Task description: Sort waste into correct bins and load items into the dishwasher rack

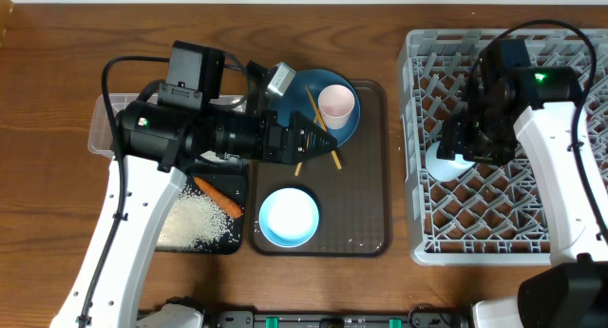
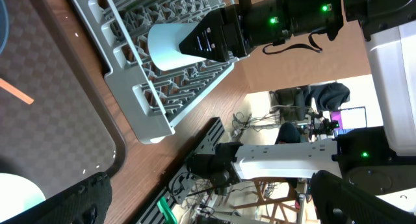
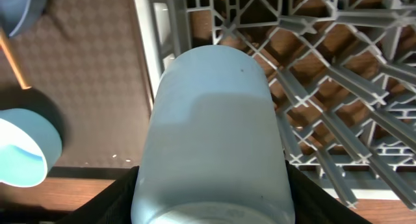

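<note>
My right gripper (image 1: 454,149) is shut on the small light-blue cup (image 1: 443,164) and holds it over the left part of the grey dishwasher rack (image 1: 503,235). In the right wrist view the cup (image 3: 211,120) fills the space between the fingers (image 3: 211,201). My left gripper (image 1: 318,143) is open and empty above the dark-blue plate (image 1: 302,84), its fingers wide apart in the left wrist view (image 2: 208,201). The pink cup (image 1: 336,105) and two chopsticks (image 1: 314,109) lie on the plate. The carrot (image 1: 218,197) and rice (image 1: 195,223) lie in the black tray. The wrapper and tissue are hidden.
The pale-blue bowl (image 1: 288,217) stands on the brown serving tray (image 1: 366,204), near its front. The clear box (image 1: 103,126) sits at the left, mostly under my left arm. The rack also shows in the left wrist view (image 2: 140,100).
</note>
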`<state>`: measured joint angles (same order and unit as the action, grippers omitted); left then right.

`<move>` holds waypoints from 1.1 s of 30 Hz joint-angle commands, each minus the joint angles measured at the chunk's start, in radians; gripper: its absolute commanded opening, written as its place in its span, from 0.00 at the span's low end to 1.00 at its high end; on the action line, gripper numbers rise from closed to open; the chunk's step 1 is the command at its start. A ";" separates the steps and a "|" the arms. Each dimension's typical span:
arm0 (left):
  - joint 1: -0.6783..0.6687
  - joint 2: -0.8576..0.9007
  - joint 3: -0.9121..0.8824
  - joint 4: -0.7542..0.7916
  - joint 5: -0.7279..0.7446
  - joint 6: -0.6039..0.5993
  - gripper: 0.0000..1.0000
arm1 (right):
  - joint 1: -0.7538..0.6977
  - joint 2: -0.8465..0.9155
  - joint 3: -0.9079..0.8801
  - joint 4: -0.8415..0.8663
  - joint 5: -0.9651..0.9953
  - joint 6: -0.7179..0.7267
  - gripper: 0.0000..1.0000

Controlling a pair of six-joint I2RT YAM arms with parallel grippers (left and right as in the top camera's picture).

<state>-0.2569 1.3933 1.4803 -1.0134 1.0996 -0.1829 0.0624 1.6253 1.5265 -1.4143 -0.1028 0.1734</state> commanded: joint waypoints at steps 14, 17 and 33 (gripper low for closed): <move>0.005 0.004 -0.003 0.001 0.006 0.006 1.00 | 0.015 -0.001 -0.084 0.031 0.072 -0.014 0.27; 0.005 0.004 -0.003 0.001 0.006 0.006 1.00 | 0.014 -0.001 -0.108 0.053 0.073 -0.014 0.28; 0.005 0.004 -0.003 0.001 0.006 0.006 1.00 | 0.015 -0.001 -0.149 0.083 0.069 -0.014 0.52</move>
<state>-0.2569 1.3933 1.4803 -1.0134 1.0996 -0.1829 0.0624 1.6253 1.3846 -1.3293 -0.0444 0.1711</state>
